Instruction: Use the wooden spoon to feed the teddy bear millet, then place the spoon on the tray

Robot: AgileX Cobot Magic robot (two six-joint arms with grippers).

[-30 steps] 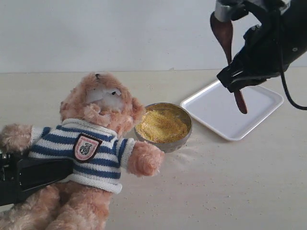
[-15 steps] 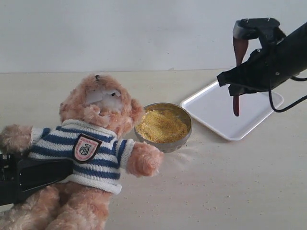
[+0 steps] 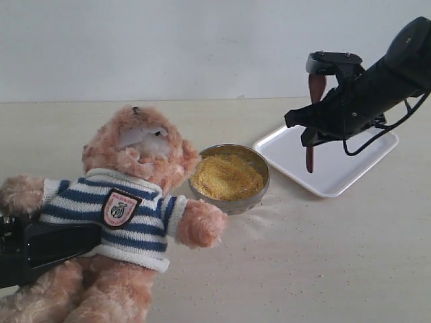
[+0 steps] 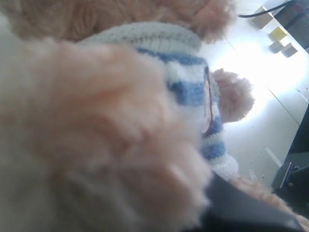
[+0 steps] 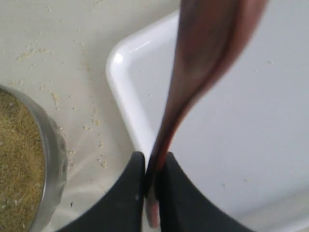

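Far left of the exterior frame, low down, we pick up the left gripper point(image 3: 79, 241). Its black jaws are pressed into the teddy bear point(image 3: 128, 202) at the lower hem of the striped sweater, clenched on the plush. From the left wrist view we get little but fur and blue-and-white knit point(image 4: 193, 92), with one dark jaw sunk into the pile, so that grasp looks firm. The bear lies back at left of centre, muzzle turned up, one paw stretched out just beside the steel bowl point(image 3: 259, 195).

Moving to the centre, we find the bowl standing on the table point(image 3: 323, 256), filled with the millet point(image 3: 227, 176), yellow and heaped. Loose grains speckle the table around it.

On to the right: the tray point(image 3: 363, 161) sits just beyond the bowl, near it but apart, flat on the table. Above its left part hangs the right gripper point(image 3: 306, 131), jaws clamped tight on the slim handle of the wooden spoon point(image 3: 310, 156). We see the spoon held upright, oval bowl on top, handle end pointing down over the tray. The right wrist view confirms it: spoon point(image 5: 212, 58) pinched between the two black jaws, white tray point(image 5: 270, 145) beneath. Whether the tip touches the tray, we cannot tell.
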